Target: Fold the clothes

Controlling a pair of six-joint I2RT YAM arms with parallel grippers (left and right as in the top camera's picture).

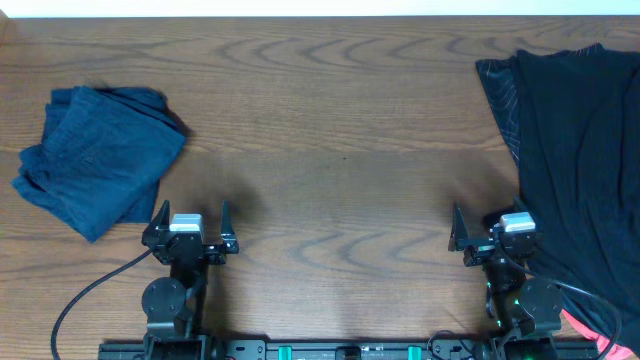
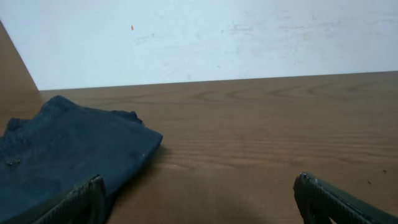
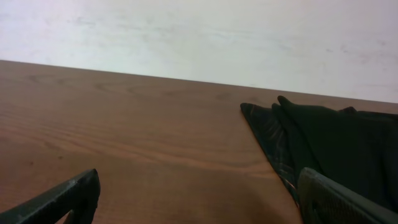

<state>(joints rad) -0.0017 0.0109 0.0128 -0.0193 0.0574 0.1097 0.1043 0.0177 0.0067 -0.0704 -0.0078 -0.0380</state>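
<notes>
A folded dark blue garment (image 1: 100, 155) lies at the left of the wooden table (image 1: 330, 150); it also shows in the left wrist view (image 2: 62, 149). A black garment (image 1: 580, 160) lies spread out at the right, running off the right and near edges, and shows in the right wrist view (image 3: 329, 143). My left gripper (image 1: 190, 218) is open and empty near the front edge, just right of the blue garment; its fingers show in its wrist view (image 2: 199, 202). My right gripper (image 1: 490, 225) is open and empty at the black garment's left edge, its fingers showing in its wrist view (image 3: 199, 199).
A pale wall (image 2: 205, 37) stands behind the table's far edge. A pink-red bit (image 1: 590, 335) shows by the right arm's base at the near right. Cables run from both arm bases.
</notes>
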